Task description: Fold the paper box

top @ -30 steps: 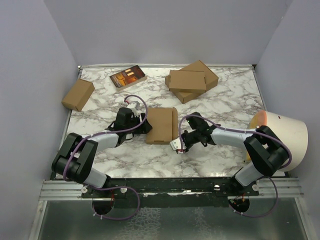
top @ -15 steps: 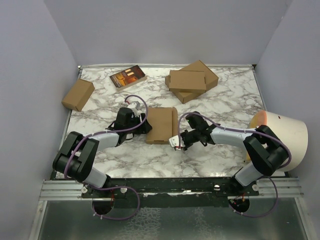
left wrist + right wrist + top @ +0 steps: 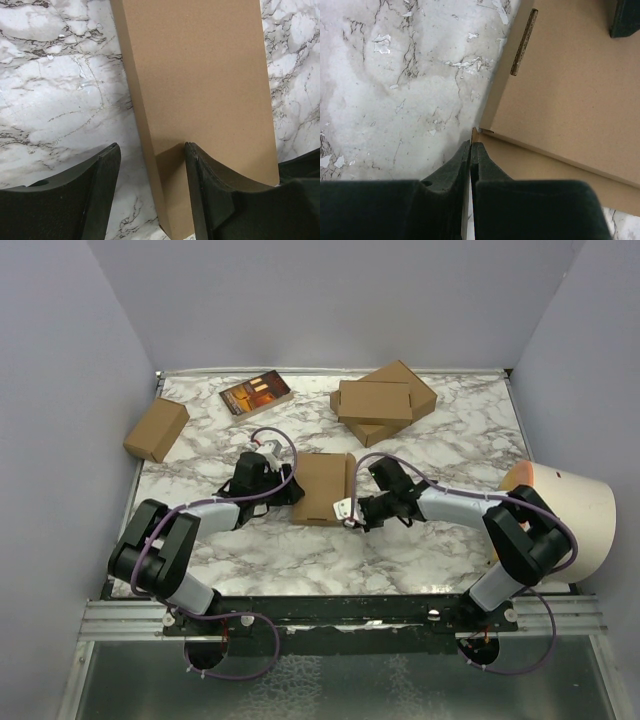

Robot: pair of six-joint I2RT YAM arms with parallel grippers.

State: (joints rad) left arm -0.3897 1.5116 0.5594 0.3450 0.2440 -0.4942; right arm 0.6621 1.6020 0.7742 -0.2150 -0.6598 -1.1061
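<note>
Top external: paper box [image 3: 322,490] lies flat mid-table, left gripper [image 3: 288,490] at its left edge, right gripper [image 3: 349,510] at its near right corner.
Left wrist: jaws wide, straddling that edge. You should press down here as an anchor.
Right wrist: jaws closed at a flap corner, pinch unconfirmed. Lift slowly.

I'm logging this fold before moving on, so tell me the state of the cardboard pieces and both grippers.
Thin flat brown cardboard mailer box: partly folded, lying flat on the marble table.
Left gripper: open, straddling the box's long edge.
Right gripper: shut, tips at the box's corner.
Stacked pair of brown cardboard boxes: closed.
Small thick brown carton: closed.
</note>
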